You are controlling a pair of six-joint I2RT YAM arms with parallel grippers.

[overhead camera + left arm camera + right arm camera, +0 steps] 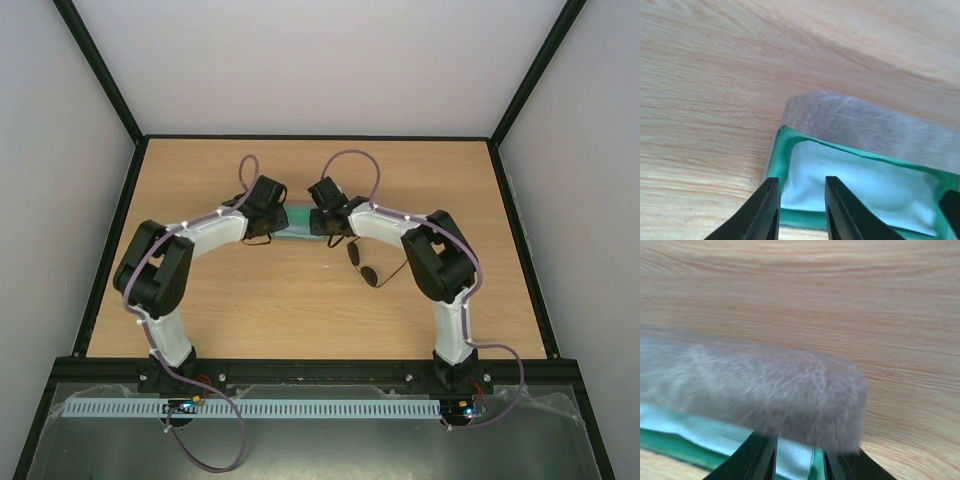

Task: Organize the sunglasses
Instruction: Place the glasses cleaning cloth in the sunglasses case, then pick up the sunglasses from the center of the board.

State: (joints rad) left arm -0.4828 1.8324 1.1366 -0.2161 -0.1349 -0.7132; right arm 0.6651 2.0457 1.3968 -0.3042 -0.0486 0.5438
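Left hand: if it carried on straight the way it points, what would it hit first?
Probably the light blue cloth lying in the open grey case, just ahead of the left hand; depth is hard to judge.

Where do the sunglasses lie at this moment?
In the top view the sunglasses lie on the wooden table, right of centre, outside the grey case on its near side and close beside the right arm.
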